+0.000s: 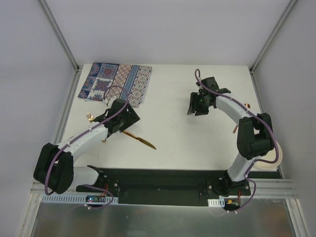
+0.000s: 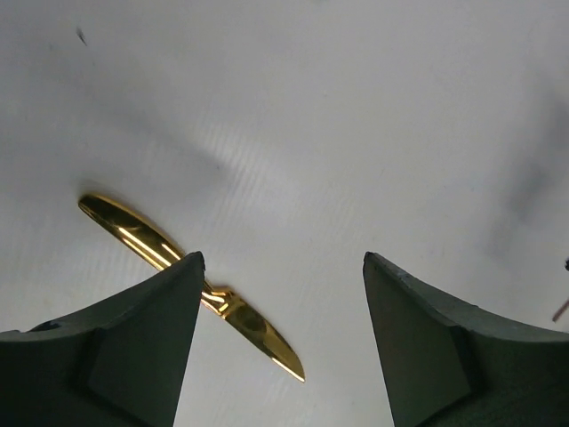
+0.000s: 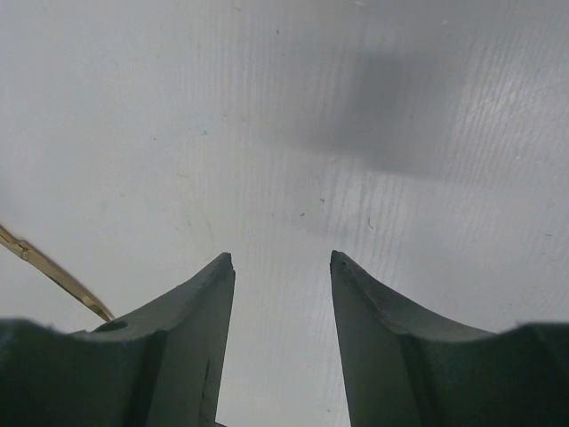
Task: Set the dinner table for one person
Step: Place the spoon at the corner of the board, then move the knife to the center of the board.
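Left wrist view: what is shown nearest?

The left gripper [image 2: 282, 258] is seen spread wide, with nothing held. The knife [image 2: 147, 242] lies flat on the table [image 2: 356, 116], overlapped by one finger [image 2: 133, 338] rather than framed between the two.

How is the pick-up best done, then?

It is judged that the gripper should be shifted sideways until the handle is centred in the gap, then turned so that the handle is closed on across its width. As the knife is thin and flat, the tips must be lowered right to the table before anything is closed; otherwise the knife could be skated away.

And the right side?

The right gripper [image 3: 280, 255] is also held parted and empty, above bare table further out. A plate [image 1: 276, 159] is half hidden by that arm.

Where is the knife to be taken?

That cannot be settled yet. The placemat [image 1: 116, 81] is seen at the far left corner, seemingly folded, and is probably to be spread first.
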Robot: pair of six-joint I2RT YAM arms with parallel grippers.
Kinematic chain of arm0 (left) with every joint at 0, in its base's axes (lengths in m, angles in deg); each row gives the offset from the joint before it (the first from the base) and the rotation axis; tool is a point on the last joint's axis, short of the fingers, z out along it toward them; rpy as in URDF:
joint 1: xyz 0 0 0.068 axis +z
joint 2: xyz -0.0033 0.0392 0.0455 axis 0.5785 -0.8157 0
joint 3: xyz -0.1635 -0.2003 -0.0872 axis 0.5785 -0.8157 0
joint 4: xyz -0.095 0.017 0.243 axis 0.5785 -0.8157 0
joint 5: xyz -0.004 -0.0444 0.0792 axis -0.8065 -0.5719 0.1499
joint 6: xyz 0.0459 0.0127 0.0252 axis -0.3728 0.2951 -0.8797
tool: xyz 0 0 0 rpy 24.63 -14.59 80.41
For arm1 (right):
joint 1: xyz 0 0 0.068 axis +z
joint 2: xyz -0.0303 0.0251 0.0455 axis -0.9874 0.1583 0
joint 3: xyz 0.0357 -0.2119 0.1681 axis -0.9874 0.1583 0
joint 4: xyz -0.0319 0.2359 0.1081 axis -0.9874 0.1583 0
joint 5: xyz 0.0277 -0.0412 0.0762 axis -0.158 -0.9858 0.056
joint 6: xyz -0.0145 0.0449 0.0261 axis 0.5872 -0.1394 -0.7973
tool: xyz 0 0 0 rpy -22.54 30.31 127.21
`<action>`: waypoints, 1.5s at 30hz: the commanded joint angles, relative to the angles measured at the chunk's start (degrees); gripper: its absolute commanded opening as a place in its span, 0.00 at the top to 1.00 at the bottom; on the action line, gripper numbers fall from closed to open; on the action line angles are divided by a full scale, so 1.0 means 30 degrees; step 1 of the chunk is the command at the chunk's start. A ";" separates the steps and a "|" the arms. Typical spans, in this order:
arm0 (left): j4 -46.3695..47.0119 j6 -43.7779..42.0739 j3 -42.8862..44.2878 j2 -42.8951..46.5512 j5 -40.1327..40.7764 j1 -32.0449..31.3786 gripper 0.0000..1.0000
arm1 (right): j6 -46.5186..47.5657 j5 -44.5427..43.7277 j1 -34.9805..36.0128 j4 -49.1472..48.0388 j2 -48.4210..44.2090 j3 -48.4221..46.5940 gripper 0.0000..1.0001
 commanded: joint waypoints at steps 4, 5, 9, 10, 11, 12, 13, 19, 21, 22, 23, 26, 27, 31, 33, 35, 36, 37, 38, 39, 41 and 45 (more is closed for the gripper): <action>-0.0835 0.6988 -0.3063 0.3837 0.1766 -0.1553 0.28 | -0.0430 0.0874 0.0144 -0.1504 -0.2030 0.1382 0.50; -0.0835 0.8037 -0.3502 0.4624 0.1826 -0.1613 0.29 | -0.0490 0.0903 0.0144 -0.1592 -0.2380 0.1499 0.50; -0.1010 0.9714 -0.5259 0.6299 0.2178 -0.1877 0.29 | -0.0520 0.0991 0.0144 -0.1651 -0.3231 0.2056 0.50; -0.1214 0.9979 -0.5467 0.6592 0.2266 -0.1877 0.28 | -0.0578 0.0991 0.0144 -0.1651 -0.3407 0.2289 0.50; -0.1274 1.0272 -0.5615 0.6885 0.2469 -0.1877 0.28 | -0.0607 0.0991 0.0115 -0.1680 -0.3728 0.2378 0.50; -0.1419 1.0419 -0.5616 0.6946 0.2558 -0.1877 0.28 | -0.0695 0.1049 0.0115 -0.1797 -0.3905 0.2524 0.50; -0.1798 1.0566 -0.5558 0.6888 0.2675 -0.1877 0.28 | -0.0695 0.1079 0.0115 -0.1856 -0.4052 0.2613 0.50; -0.2240 1.1212 -0.4446 0.4577 0.2735 -0.1877 0.28 | -0.0871 0.1314 0.0144 -0.1974 -0.4755 0.3170 0.50; -0.2445 1.1183 -0.3802 0.3317 0.2706 -0.1877 0.28 | -0.0842 0.1168 0.0115 -0.1974 -0.4961 0.3403 0.50; -0.2475 1.1125 -0.3568 0.2908 0.2706 -0.1877 0.28 | -0.0784 0.1138 0.0115 -0.1916 -0.5019 0.3463 0.50; -0.2562 1.1066 -0.3101 0.2120 0.2677 -0.1877 0.28 | -0.0812 0.1109 0.0115 -0.1944 -0.5136 0.3492 0.50; -0.2826 1.0949 -0.2280 0.0917 0.2764 -0.1877 0.28 | -0.0725 0.1050 0.0115 -0.1886 -0.5225 0.3609 0.50; -0.2827 1.0948 -0.2102 0.0708 0.2880 -0.1877 0.28 | -0.0754 0.1079 0.0115 -0.1915 -0.5254 0.3639 0.50; -0.2973 1.0860 -0.1223 -0.0405 0.3291 -0.1877 0.28 | -0.0842 0.1080 0.0115 -0.1973 -0.5459 0.3901 0.50; -0.3032 1.0831 -0.0783 -0.0991 0.3234 -0.1877 0.30 | -0.0842 0.1021 0.0115 -0.2003 -0.5547 0.3961 0.50; -0.3266 1.0889 -0.0520 -0.1548 0.3059 -0.1877 0.31 | -0.0871 0.0991 0.0144 -0.1974 -0.5664 0.4019 0.50; -0.3353 1.0919 -0.0431 -0.1724 0.2999 -0.1877 0.31 | -0.0842 0.0991 0.0115 -0.1974 -0.5693 0.4049 0.50; -0.3528 1.1035 -0.0430 -0.1899 0.2941 -0.1877 0.31 | -0.0842 0.0991 0.0144 -0.2003 -0.5839 0.4078 0.50; -0.3588 1.1210 -0.0401 -0.2191 0.2766 -0.1877 0.31 | -0.0900 0.0991 0.0115 -0.2003 -0.5840 0.4107 0.50; -0.3647 1.1299 -0.0459 -0.2339 0.2706 -0.1877 0.31 | -0.0930 0.0933 0.0115 -0.1974 -0.5869 0.4108 0.50; -0.3764 1.1620 -0.0547 -0.2720 0.2502 -0.1877 0.31 | -0.0901 0.0875 0.0086 -0.1915 -0.5986 0.4137 0.50; -0.3882 1.1915 -0.0548 -0.3160 0.2208 -0.1877 0.31 | -0.1047 0.0786 0.0086 -0.1915 -0.6250 0.4312 0.51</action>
